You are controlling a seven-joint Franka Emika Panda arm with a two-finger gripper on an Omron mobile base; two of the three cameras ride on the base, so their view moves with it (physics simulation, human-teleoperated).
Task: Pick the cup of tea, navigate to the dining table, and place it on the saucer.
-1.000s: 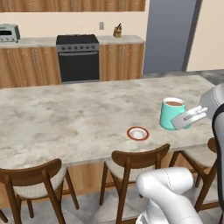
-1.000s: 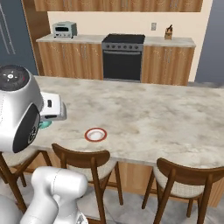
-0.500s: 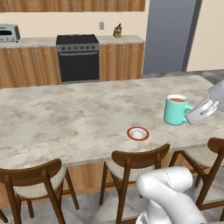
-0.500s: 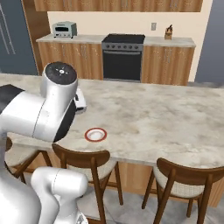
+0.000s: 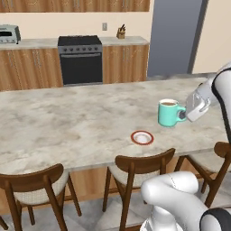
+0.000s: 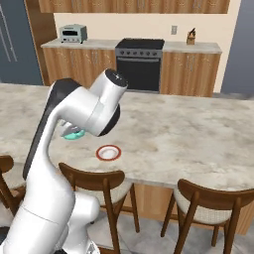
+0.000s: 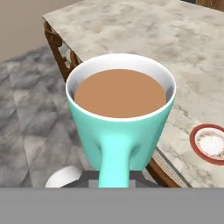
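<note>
My gripper is clamped on the handle of the cup of tea. In the hand view the cup of tea sits directly ahead of my fingers, its handle running straight down toward them; the fingertips themselves are hidden at the bottom edge. The cup is upright, with the brown liquid level below the white inner rim.

In the left base view the cup hangs above the dining table, clear of the stone top, near the table's front right part. The saucer lies on the table below and to the left of the cup, nearer the front edge. Cup and saucer are apart. In the hand view the saucer appears at the right edge, beside and beyond the cup. In the right base view my wrist covers most of the cup; only a sliver of teal shows, left of the saucer.

Changes from the earlier frames:
1. Against 1 second ago, the cup stands further left, closer over the saucer.
2. In the right base view the arm has swung from the left edge toward the table centre.
3. The saucer holds the same place on the table.
4. The grip on the handle is unchanged.
</note>
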